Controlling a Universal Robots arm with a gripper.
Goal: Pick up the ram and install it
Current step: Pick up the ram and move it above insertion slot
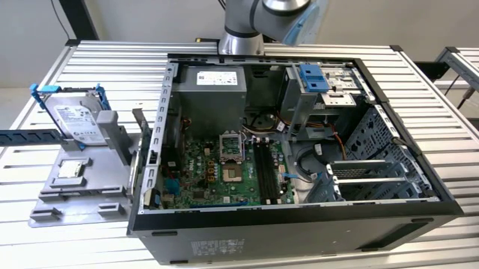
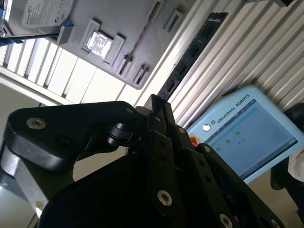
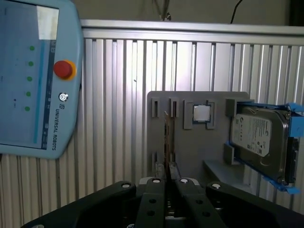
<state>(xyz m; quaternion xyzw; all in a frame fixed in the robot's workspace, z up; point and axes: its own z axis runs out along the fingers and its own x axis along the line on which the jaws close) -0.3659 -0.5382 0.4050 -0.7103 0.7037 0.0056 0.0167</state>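
- Surface (image 1: 97, 61): ribbed aluminium slats, pale metal. Its far edge meets a plain light wall (image 1: 150, 17). A second slatted bench (image 1: 464, 56) stands apart at the exterior view's right.
- Computer case (image 1: 299, 216): black, lying on its side with the panel off. It takes up the middle and the exterior view's right of the surface, and its dark front wall is toward the near edge.
- Motherboard (image 1: 217, 179): green, on the case floor, with the long memory slots (image 1: 266, 165) beside the processor socket.
- Fixture tray (image 1: 75, 190): grey, just beside the case on the exterior view's left.
- Hard drive (image 1: 75, 120): in a blue caddy, propped at the tray's far end.
- Processor chip (image 1: 71, 168): seated in a square pocket mid-tray.
- Ram (image 1: 140, 130): dark stick held in the tool's fingers, clear of the tray's slots. It is seen edge-on in the first wrist view (image 3: 166, 133) and along its length in the second wrist view (image 2: 194, 52).
- Teach pendant (image 3: 33, 71): light blue, lying flat on the surface, well apart from the tray, with bare slats between them.
- Arm (image 1: 243, 28): rises behind the case's far rim.
- Tool (image 3: 166, 166): black, high above the tray. The fingers are closed on the ram.
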